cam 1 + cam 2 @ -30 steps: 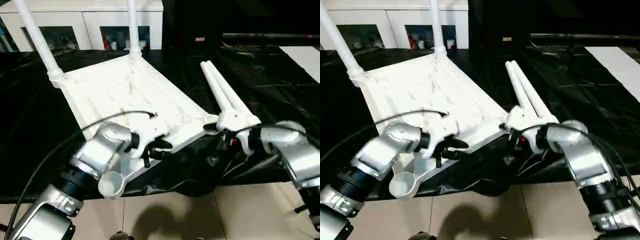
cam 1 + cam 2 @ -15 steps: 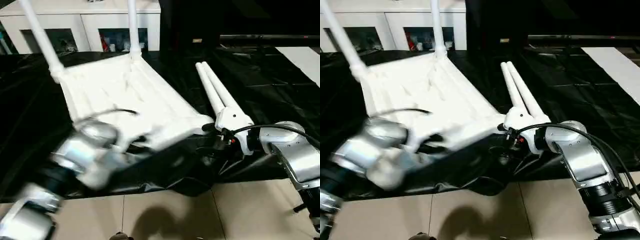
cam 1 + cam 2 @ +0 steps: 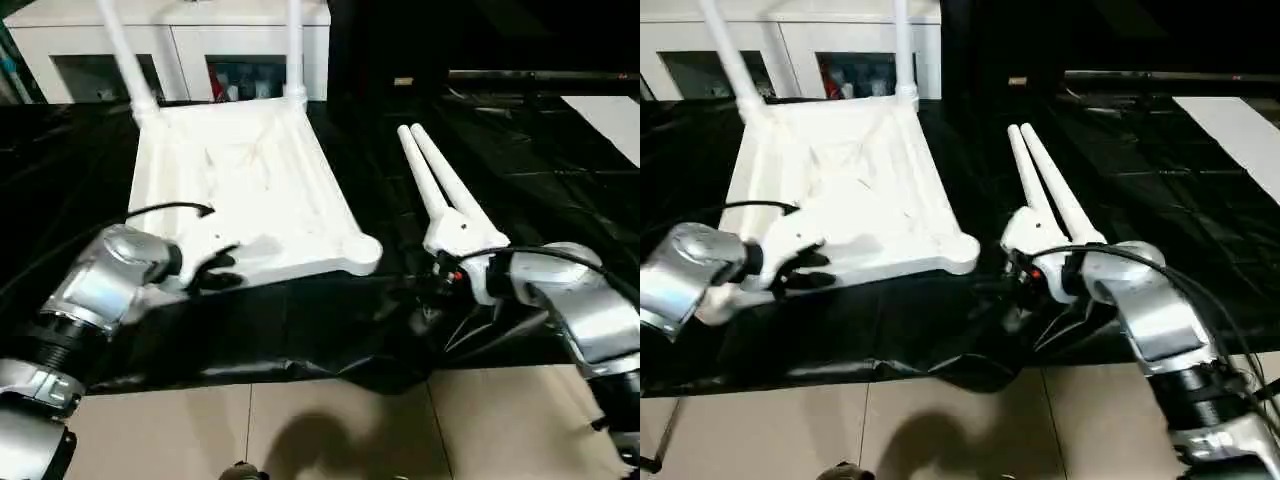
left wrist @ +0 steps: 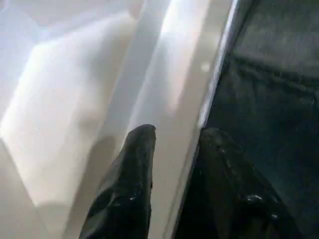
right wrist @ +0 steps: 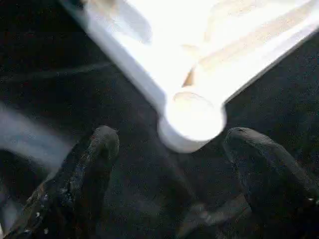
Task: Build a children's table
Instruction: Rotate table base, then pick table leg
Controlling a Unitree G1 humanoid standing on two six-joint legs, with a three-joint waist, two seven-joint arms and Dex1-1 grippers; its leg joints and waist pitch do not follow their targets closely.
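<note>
At lower left, the left gripper (image 3: 212, 272) seemingly pinches the tabletop's (image 3: 250, 190) rim; the right gripper (image 5: 167, 144) gapes empty.

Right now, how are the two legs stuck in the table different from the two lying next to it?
The fitted legs stand upright in the far corner sockets of the upside-down tabletop; the loose legs lie flat on the black sheet. The fitted ones stand apart, one per corner; the loose ones lie side by side, touching. All four are white tapered tubes.
</note>
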